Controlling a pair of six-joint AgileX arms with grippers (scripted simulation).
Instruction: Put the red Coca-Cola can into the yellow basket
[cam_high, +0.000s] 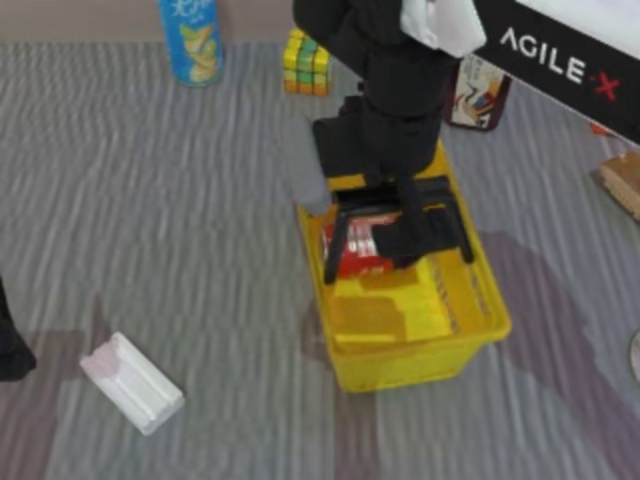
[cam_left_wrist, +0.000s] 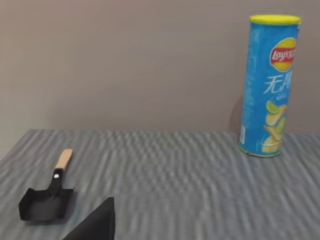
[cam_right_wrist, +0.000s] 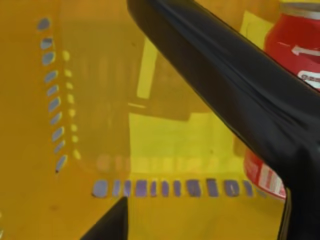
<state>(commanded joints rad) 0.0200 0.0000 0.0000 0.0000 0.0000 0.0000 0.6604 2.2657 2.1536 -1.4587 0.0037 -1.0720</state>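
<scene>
The yellow basket (cam_high: 480, 335) stands right of the table's middle, its black handles (cam_high: 345, 215) folded across the top. The red Coca-Cola can (cam_high: 352, 252) lies inside it on the floor, toward the far left part. My right gripper (cam_high: 405, 240) hangs low in the basket just right of the can, open, with nothing between its fingers. In the right wrist view the can (cam_right_wrist: 295, 45) lies off to one side, partly behind a black handle bar (cam_right_wrist: 225, 85), and one fingertip (cam_right_wrist: 112, 222) shows over the yellow floor (cam_right_wrist: 170, 135). My left gripper (cam_high: 12, 350) is parked at the left edge.
A tall blue snack can (cam_high: 190, 40) (cam_left_wrist: 267, 85) and a colour cube (cam_high: 307, 62) stand at the back. A white box (cam_high: 133, 382) lies front left. A small black pan with a wooden handle (cam_left_wrist: 47, 197) shows in the left wrist view. A wooden block (cam_high: 625, 180) sits far right.
</scene>
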